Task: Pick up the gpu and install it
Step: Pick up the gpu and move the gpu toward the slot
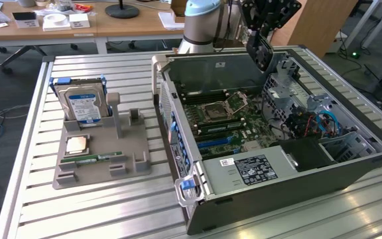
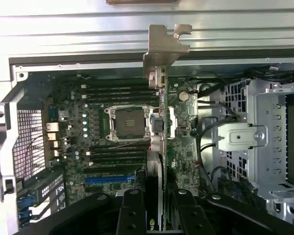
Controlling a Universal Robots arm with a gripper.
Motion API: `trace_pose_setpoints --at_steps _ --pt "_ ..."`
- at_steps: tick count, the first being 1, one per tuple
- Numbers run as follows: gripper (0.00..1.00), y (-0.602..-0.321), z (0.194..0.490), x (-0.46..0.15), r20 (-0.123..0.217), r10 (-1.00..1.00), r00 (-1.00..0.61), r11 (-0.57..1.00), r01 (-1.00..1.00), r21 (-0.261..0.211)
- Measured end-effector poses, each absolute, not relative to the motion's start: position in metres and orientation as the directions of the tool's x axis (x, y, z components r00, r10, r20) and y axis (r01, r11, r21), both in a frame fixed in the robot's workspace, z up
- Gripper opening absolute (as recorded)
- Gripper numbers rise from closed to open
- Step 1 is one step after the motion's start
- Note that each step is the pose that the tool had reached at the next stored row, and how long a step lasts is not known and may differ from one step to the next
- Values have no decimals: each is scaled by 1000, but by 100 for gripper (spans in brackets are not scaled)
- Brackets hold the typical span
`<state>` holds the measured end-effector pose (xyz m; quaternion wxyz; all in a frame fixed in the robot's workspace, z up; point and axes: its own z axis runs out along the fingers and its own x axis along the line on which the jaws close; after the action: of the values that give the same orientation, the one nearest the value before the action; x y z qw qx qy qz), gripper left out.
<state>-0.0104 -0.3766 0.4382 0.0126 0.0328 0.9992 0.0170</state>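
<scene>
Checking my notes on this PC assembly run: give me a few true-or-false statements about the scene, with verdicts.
1. The gripper holds the gpu over the open computer case. True.
2. The hard drive lies flat inside the case. False: it stands upright in the gray holder beside the case.
3. The gpu sits seated in a motherboard slot. False: it hangs in the gripper above the motherboard.
4. A RAM stick lies on the gray holder. True.

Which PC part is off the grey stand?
The gpu, gripped edge-on by the fingers above the open case; hard drive, CPU and RAM stick sit on the stand.
</scene>
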Motion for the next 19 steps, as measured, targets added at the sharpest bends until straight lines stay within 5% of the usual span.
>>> trace_pose_setpoints --at_steps 19 --pt "26 -376 435 26 -24 65 -998 997 64 35"
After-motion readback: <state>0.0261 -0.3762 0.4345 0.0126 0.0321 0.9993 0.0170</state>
